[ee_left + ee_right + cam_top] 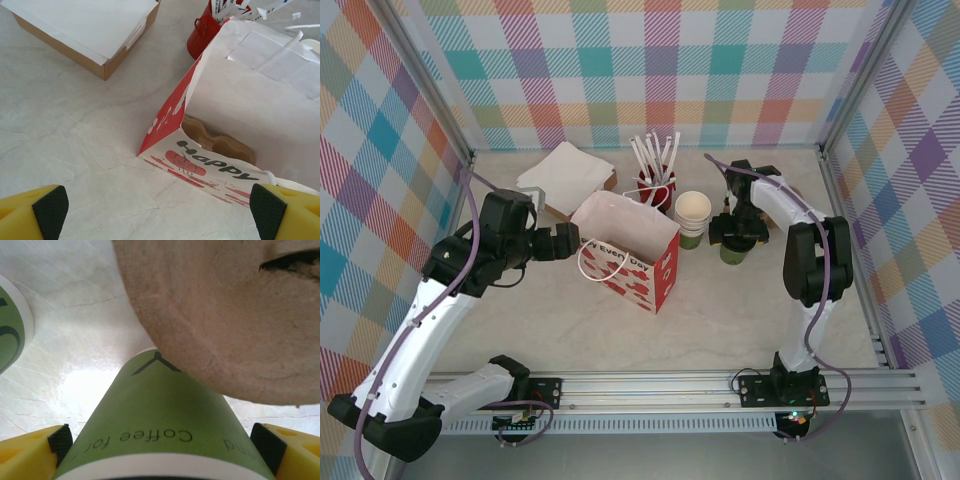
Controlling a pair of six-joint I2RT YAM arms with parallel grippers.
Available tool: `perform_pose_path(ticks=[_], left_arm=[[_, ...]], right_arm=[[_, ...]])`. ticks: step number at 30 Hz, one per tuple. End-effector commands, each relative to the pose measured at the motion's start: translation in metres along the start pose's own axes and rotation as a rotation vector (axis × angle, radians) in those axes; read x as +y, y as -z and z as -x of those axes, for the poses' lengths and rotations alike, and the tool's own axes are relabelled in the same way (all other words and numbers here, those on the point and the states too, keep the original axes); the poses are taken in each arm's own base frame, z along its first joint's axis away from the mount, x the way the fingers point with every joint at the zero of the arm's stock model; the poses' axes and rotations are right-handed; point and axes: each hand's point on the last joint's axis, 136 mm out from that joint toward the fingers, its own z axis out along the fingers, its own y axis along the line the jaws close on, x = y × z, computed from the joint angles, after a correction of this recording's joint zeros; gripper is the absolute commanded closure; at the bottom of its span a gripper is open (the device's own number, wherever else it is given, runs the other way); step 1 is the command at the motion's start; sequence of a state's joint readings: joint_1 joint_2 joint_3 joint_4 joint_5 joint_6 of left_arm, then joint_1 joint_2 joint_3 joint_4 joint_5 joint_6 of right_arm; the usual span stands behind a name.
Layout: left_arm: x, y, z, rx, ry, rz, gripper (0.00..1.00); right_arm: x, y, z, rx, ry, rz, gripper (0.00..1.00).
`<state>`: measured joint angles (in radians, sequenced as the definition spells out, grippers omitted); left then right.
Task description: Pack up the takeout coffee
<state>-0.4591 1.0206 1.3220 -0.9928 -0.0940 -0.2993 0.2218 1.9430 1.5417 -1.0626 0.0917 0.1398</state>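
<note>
Pale marbled tabletop [75, 150] carries the upright green cup [150, 410] between the fingers [60, 442] of the right gripper [161, 447], grip unclear; the wide-open left gripper [155, 210] waits by the bag [630, 250].

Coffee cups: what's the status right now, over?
Left gripper open, beside the paper bag. Right gripper straddling one green cup, grip unclear. Another green cup stands beside it. Bag's mouth open, nothing over it.
</note>
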Motion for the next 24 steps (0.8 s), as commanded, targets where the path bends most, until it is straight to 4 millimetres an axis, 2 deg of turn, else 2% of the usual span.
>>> perform_pose_path(ticks=[1,8,14,18,24], left_arm=[[0.001,-0.004,-0.002,0.012,0.021,-0.001,0.04],[-0.002,-0.006,-0.002,0.012,0.027,-0.020,0.04],[-0.010,-0.010,0.000,0.013,0.053,-0.057,0.05],[-0.013,-0.015,0.006,0.000,0.081,-0.062,0.05],[-0.021,-0.027,0.021,-0.018,0.116,-0.074,0.05]], right_arm=[[0.000,0.005,-0.002,0.023,0.006,0.013,0.12],[-0.005,0.023,-0.015,0.010,0.011,-0.002,0.18],[-0.008,0.049,-0.042,-0.004,0.023,0.008,0.22],[-0.004,0.078,-0.066,-0.041,0.034,0.050,0.24],[0.010,0.135,-0.098,-0.119,0.076,0.112,0.27]])
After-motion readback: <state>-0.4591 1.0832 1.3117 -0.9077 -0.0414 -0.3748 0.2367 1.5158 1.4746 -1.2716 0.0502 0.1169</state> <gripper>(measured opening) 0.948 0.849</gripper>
